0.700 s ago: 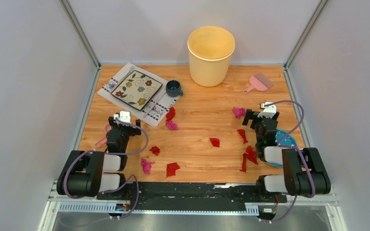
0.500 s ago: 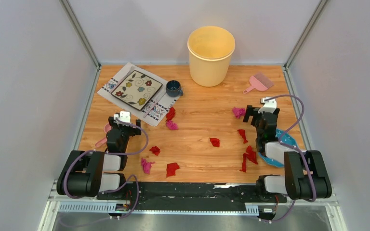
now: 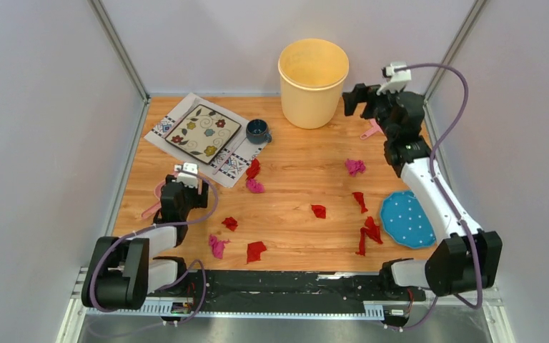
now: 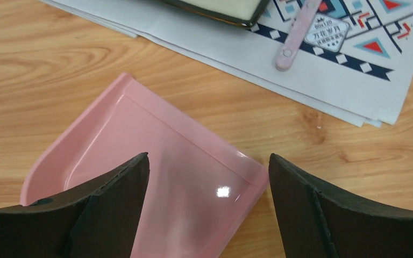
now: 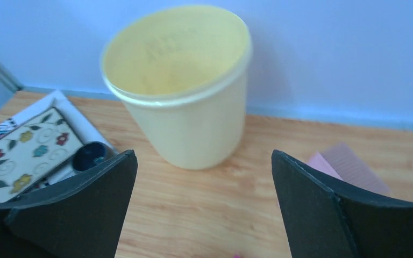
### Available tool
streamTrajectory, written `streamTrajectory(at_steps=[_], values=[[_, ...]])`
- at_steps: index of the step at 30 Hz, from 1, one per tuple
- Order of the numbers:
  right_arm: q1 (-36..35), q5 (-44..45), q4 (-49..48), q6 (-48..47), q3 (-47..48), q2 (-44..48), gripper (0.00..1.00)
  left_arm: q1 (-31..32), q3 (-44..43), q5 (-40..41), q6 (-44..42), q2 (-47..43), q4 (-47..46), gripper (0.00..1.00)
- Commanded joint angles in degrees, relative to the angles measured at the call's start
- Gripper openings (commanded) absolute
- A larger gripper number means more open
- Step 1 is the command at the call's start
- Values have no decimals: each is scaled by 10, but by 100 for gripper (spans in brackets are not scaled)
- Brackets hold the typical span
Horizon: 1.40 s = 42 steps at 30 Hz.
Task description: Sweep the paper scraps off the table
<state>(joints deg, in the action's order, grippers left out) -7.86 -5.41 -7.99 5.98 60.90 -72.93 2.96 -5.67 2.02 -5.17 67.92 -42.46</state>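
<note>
Right gripper [image 5: 203, 161] gapes beside bucket [image 5: 177, 86] at table [image 5: 322, 134] edge.

You have bright, even light on the table [image 3: 300, 179], shadows soft and short. Left wrist view: one small glare spot on the pink dustpan [image 4: 140, 150]; right wrist view renders the yellow bin [image 5: 193, 123] slightly soft.

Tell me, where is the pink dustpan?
The pink dustpan lies on the left side of the table, under the left claw in the left wrist view, near the white placemat.

Right arm [image 3: 429, 187] outstretched, all fingers [image 4: 105, 215] spread
</note>
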Motion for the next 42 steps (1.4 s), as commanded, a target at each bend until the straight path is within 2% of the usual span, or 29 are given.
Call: streamTrajectory(at_steps=[1, 3, 4, 6, 7, 10, 11, 13, 19, 24, 26, 35, 42], values=[[-48, -51, 114, -54, 173, -72, 99, -23, -103, -74, -35, -31, 229, 88], [-64, -73, 181, -82, 252, -139, 99, -40, -168, -111, -41, -33, 324, 88], [-68, -78, 208, -92, 335, -163, 99, -41, -189, -146, -48, -32, 389, 88], [-80, -84, 291, -111, 431, -248, 99, -43, -240, -180, -62, -37, 446, 88], [-82, -87, 318, -126, 531, -279, 99, -44, -258, -214, -65, -41, 496, 88], [-94, -101, 427, -158, 687, -409, 99, -44, -332, -260, -70, -39, 589, 88], [-102, -107, 464, -167, 767, -463, 98, -45, -348, -265, -67, -38, 606, 88], [-113, -111, 485, -209, 822, -502, 99, -44, -387, -273, -65, -34, 643, 88], [-169, -89, 493, -325, 785, -539, 100, -44, -453, -284, -49, -30, 696, 88], [-200, 85, 507, -412, 836, -600, 100, -44, -454, -273, -50, -30, 700, 88], [-204, 107, 497, -421, 843, -609, 100, -44, -450, -279, -55, -30, 701, 88], [-202, 75, 455, -431, 837, -593, 100, -44, -449, -283, -62, -32, 708, 88], [-191, 45, 490, -418, 839, -612, 100, -45, -440, -276, -59, -32, 701, 87]])
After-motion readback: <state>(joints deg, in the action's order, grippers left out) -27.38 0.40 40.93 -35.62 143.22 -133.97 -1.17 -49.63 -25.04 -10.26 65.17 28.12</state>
